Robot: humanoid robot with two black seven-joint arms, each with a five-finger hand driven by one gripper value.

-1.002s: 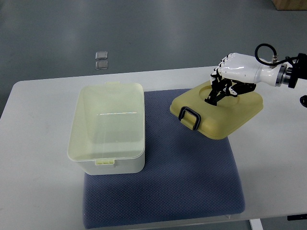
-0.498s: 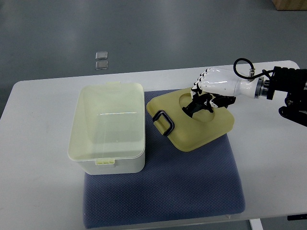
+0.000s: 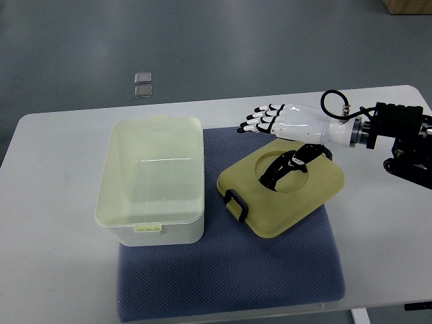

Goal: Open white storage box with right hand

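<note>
1. Right hand (image 3: 280, 119) is spread flat with its fingers extended toward 9 o'clock, holding nothing, just above the pale yellow plastic lid (image 3: 283, 194).
2. That lid lies on the dark blue woven mat (image 3: 270, 270) at 3 o'clock of the open white translucent storage box (image 3: 152, 179).
3. Both rest on the white surface (image 3: 50, 256).

Setting: white surface (image 3: 54, 270) on grey floor (image 3: 202, 40).
Surface has rounded corners and carries a dark blue textured mat (image 3: 270, 270). Floor is smooth, grey, evenly lit. Two small clear square items (image 3: 142, 84) lie on the floor beyond the far edge; brown corner of something (image 3: 408, 5) at top right.
</note>
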